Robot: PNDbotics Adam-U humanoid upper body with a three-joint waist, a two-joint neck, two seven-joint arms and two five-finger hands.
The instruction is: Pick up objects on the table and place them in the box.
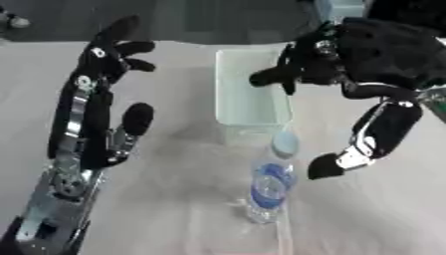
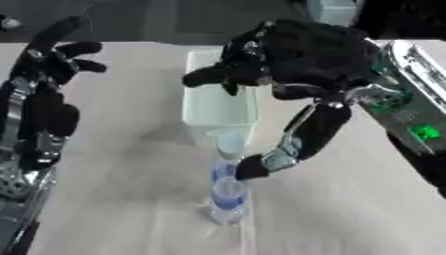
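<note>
A: Where is your clear plastic bottle with the blue label and pale cap?

B: It stands upright on the pale table, just nearer to you than the translucent pale green rectangular box.

A: And your right hand?

B: It hangs over the box's right side, fingers partly curled and holding nothing; one long finger reaches down near the bottle's right side. Whether it touches, you cannot tell.

A: Your left hand?

B: Far left, well apart from the bottle, fingers relaxed and spread, empty.
</note>
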